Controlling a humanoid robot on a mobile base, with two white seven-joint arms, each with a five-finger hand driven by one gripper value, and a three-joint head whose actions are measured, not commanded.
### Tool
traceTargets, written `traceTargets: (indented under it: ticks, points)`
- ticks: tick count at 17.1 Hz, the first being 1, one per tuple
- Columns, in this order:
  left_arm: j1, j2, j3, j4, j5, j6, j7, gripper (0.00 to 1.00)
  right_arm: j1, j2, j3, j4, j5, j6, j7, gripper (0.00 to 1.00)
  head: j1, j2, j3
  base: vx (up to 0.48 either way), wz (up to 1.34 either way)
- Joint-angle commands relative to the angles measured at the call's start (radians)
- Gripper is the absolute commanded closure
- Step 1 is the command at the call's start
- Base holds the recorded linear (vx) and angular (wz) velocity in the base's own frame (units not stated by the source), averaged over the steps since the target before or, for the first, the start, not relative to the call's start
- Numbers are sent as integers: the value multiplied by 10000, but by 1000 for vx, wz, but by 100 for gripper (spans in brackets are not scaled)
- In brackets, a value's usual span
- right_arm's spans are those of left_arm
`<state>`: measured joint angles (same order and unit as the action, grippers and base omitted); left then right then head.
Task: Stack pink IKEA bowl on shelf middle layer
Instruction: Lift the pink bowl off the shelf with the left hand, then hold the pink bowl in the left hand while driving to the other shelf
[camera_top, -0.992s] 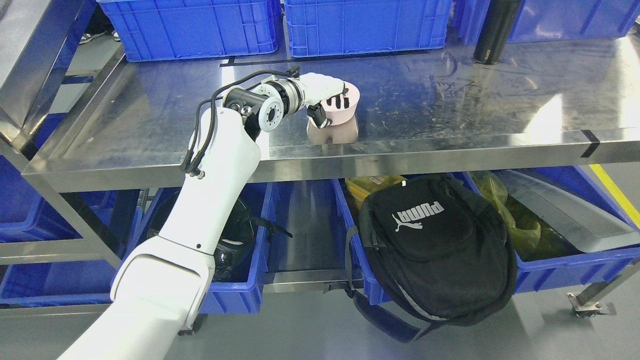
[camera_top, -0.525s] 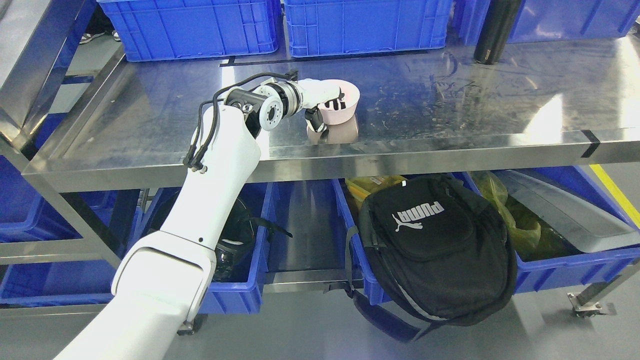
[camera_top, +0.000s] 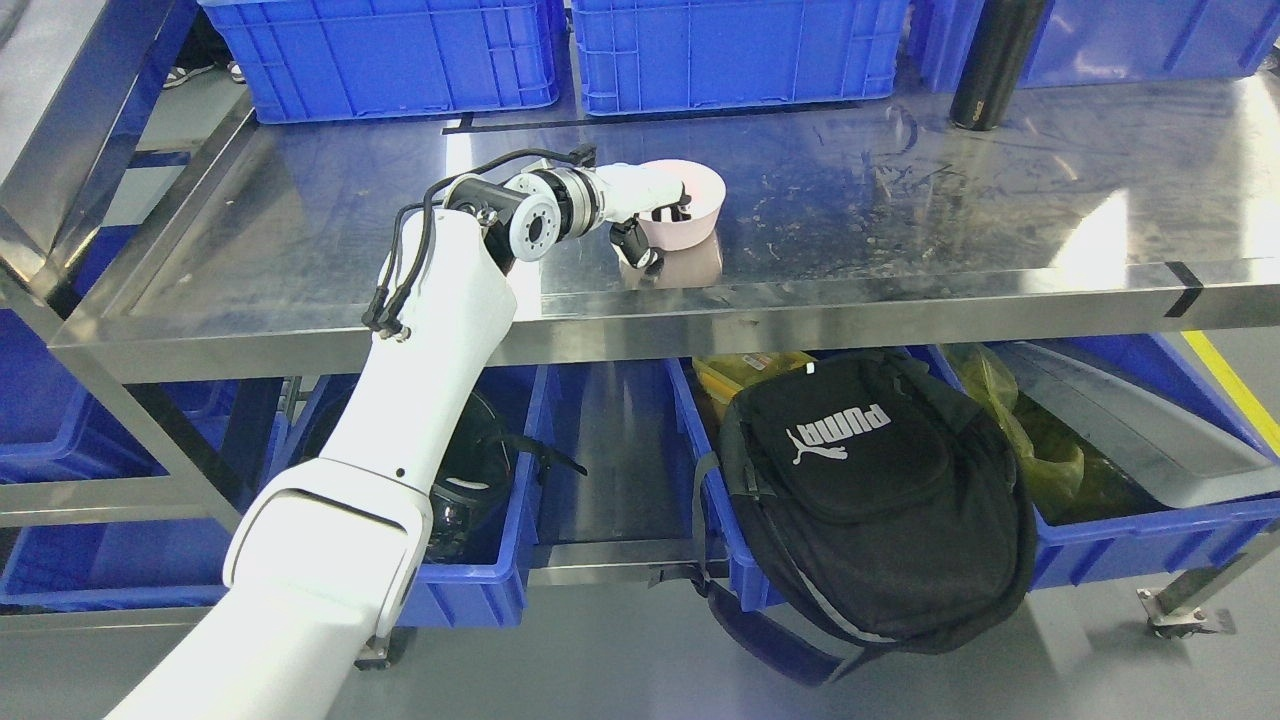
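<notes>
A pink bowl (camera_top: 700, 222) sits on the steel middle shelf (camera_top: 900, 200), near its front edge, with its reflection below it. My left hand (camera_top: 655, 215) reaches in from the lower left and grips the bowl's near rim: its dark fingers are inside the bowl and its thumb is outside below the rim. The bowl stands upright, low on the shelf surface. I see only this one pink bowl. My right arm does not show.
Blue crates (camera_top: 400, 50) line the back of the shelf, and a black bottle (camera_top: 990, 65) stands at the back right. Below, blue bins hold a black backpack (camera_top: 870, 490), a helmet (camera_top: 470, 490) and yellow bags. A steel post (camera_top: 60, 140) rises at left.
My left hand has closed on the bowl's rim, and the bowl has stayed in place on the shelf. The camera view shifted only slightly.
</notes>
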<state>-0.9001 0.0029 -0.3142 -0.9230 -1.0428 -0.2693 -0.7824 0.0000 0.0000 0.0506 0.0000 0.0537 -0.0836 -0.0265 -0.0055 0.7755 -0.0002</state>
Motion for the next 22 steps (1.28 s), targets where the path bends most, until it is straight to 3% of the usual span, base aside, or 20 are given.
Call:
traceTargets:
  ticks: [1, 5, 7, 9, 12, 17, 22]
  points:
    - [72, 146, 1789, -385, 500, -559, 47, 99, 230, -175, 0, -175, 0, 8, 4, 0, 0, 0, 0, 5, 43]
    - [456, 146, 3199, -848, 2862, -2410, 16, 100, 230, -175, 0, -175, 0, 8, 4, 0, 0, 0, 0, -1, 0]
    - [487, 146, 3753, -1276, 3049, -2599, 17, 100, 230, -175, 0, -175, 0, 8, 4, 0, 0, 0, 0, -2, -23]
    - [548, 146, 4108, -1782, 4132, -2676, -14, 100, 230, -175, 0, -175, 0, 8, 4, 0, 0, 0, 0, 2, 6]
    - [1099, 146, 4032, -2732, 5500, -2798, -45, 100, 230, -175, 0, -175, 0, 8, 4, 0, 0, 0, 0, 4, 11]
    - [3289, 146, 3342, -4787, 6455, -5161, -321, 100, 230, -175, 0, -175, 0, 8, 4, 0, 0, 0, 0, 1, 88]
    - [4352, 146, 2668, -5419, 6440, -5161, -306, 100, 230, -175, 0, -175, 0, 8, 4, 0, 0, 0, 0, -35, 813]
